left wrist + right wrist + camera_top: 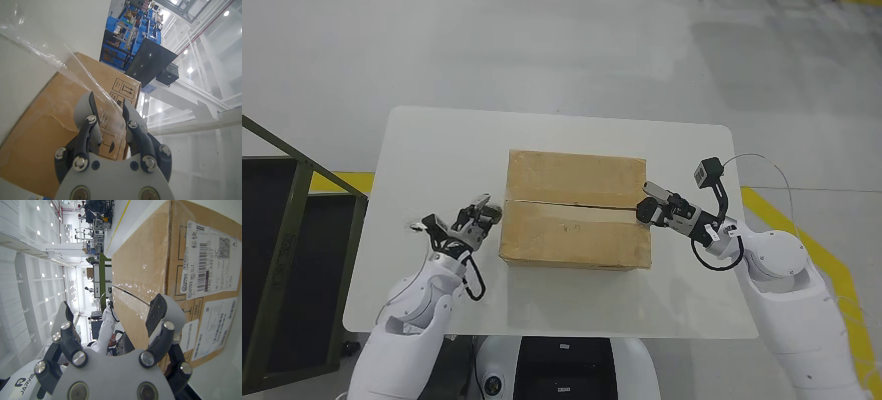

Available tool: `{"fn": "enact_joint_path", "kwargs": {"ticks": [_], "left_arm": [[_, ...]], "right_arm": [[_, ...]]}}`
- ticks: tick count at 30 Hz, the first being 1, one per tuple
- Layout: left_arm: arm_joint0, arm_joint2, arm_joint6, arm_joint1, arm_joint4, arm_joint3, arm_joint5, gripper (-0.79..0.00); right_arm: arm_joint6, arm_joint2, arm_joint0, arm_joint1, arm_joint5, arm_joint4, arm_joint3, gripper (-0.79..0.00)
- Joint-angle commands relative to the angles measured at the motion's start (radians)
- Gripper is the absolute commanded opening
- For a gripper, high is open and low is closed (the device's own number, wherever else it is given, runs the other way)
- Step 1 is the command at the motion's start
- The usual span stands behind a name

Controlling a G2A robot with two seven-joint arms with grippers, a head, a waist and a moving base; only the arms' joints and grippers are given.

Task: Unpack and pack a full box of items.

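White table (422, 150) holds a closed cardboard box (577, 210). The left gripper (485, 211) is beside one end, fingers apart with clear tape (56, 62) between them. The right gripper (646, 201) is spread wide at the opposite end.

The left hand (480, 214) hovers just beside the box's (575, 210) left end, fingers parted. The right hand (650, 198) is at the opposite end, fingers spread wide.

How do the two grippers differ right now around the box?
The left gripper sits at the box's left end with a strip of clear tape running between its fingers; the right gripper sits at the right end by the top seam. The left gripper's gap is narrower, the right's wider. Both are open.
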Motion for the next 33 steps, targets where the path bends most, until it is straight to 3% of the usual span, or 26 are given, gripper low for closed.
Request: {"fn": "enact_joint_path", "kwargs": {"ticks": [1, 13, 20, 22, 24, 33], "left_arm": [[0.006, -0.006, -0.010, 0.000, -0.007, -0.007, -0.013, -0.520], [0.098, -0.034, -0.029, 0.001, -0.003, -0.084, -0.025, -0.502], [0.148, -0.047, -0.021, -0.001, 0.008, -0.113, -0.078, -0.477], [0.163, -0.054, -0.012, -0.001, 0.016, -0.122, -0.103, -0.400], [0.175, -0.060, 0.002, -0.003, 0.023, -0.125, -0.129, 0.000], [0.178, -0.099, 0.051, -0.010, -0.031, -0.109, -0.210, 0.000]], "right_arm": [[0.000, 0.000, 0.000, 0.000, 0.000, 0.000, 0.000, 0.000], [0.000, 0.000, 0.000, 0.000, 0.000, 0.000, 0.000, 0.000], [0.000, 0.000, 0.000, 0.000, 0.000, 0.000, 0.000, 0.000], [0.000, 0.000, 0.000, 0.000, 0.000, 0.000, 0.000, 0.000], [0.000, 0.000, 0.000, 0.000, 0.000, 0.000, 0.000, 0.000], [0.000, 0.000, 0.000, 0.000, 0.000, 0.000, 0.000, 0.000]]}}
